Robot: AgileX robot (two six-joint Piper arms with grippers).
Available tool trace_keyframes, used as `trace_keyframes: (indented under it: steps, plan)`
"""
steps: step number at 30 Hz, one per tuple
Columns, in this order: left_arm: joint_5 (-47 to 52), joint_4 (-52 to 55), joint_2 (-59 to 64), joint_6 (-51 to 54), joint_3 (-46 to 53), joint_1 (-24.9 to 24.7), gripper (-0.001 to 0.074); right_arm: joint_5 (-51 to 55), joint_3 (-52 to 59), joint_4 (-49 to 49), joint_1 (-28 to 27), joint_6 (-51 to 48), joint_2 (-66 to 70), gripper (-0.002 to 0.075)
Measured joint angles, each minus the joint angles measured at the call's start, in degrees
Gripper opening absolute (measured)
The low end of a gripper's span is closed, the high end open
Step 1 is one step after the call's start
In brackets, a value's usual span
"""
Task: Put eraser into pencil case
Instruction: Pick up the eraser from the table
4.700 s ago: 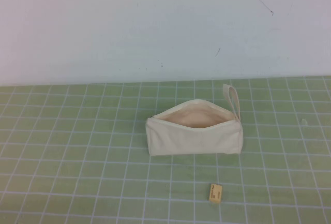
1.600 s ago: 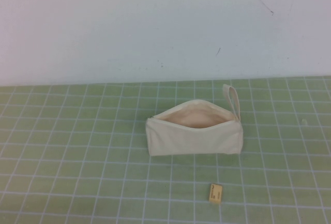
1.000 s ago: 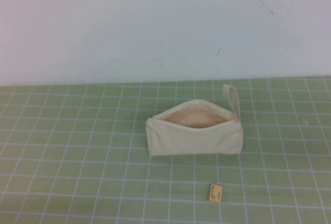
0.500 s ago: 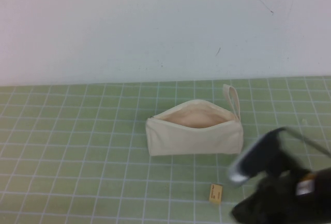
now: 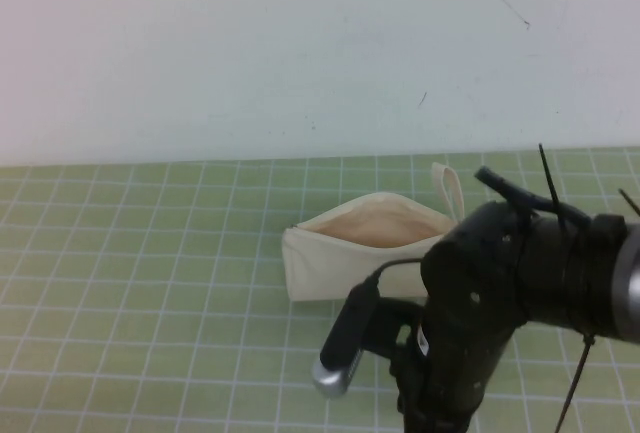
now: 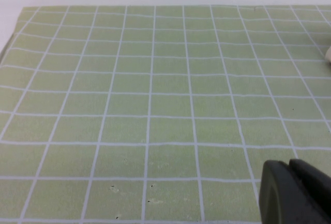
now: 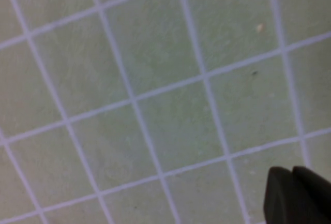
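The pencil case (image 5: pixel 340 243) is a cream pouch lying open on the green grid mat, with its peach lining and loop strap (image 5: pixel 452 188) showing. My right arm (image 5: pixel 500 283) reaches in from the lower right and covers the pouch's right front part. The eraser is hidden behind that arm. My right gripper (image 7: pixel 292 182) shows in the right wrist view with its fingers pressed together over bare mat, holding nothing. My left gripper (image 6: pixel 292 175) is shut and empty over bare mat in the left wrist view, and it is out of the high view.
The green grid mat (image 5: pixel 150 283) covers the table up to a white wall (image 5: pixel 250 53) at the back. A small cream edge (image 6: pixel 328 53) shows at the side of the left wrist view.
My right arm has swung in from the lower right and come down in front of the pouch. It now covers the eraser, which lay in plain view before. The pouch has not moved.
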Motion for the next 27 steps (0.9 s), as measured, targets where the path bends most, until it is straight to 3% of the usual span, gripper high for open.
trace_keyframes:
  steps: [6,13,18,23,25,27]
  plan:
    - [0.0,0.0,0.0,0.0,0.0,0.0,-0.0001,2.1,-1.57,-0.13,-1.45,1.58,0.0,-0.0001]
    - [0.0,0.0,0.0,0.0,0.0,0.0,-0.0001,3.57,-1.57,9.64,-7.11,2.56,0.0,-0.0001]
    - [0.0,0.0,0.0,0.0,0.0,0.0,-0.0001,-1.0,-1.57,17.49,-11.78,2.86,0.0,-0.0001]
    - [0.0,0.0,0.0,0.0,0.0,0.0,-0.0001,-9.81,-1.57,19.35,-13.04,10.39,0.13,0.0001]
    - [0.0,0.0,0.0,0.0,0.0,0.0,-0.0001,-10.78,-1.57,19.89,-13.04,11.91,0.34,0.0036]
    - [0.0,0.0,0.0,0.0,0.0,0.0,-0.0001,-10.24,-1.57,20.16,-13.04,12.53,1.08,0.0117]
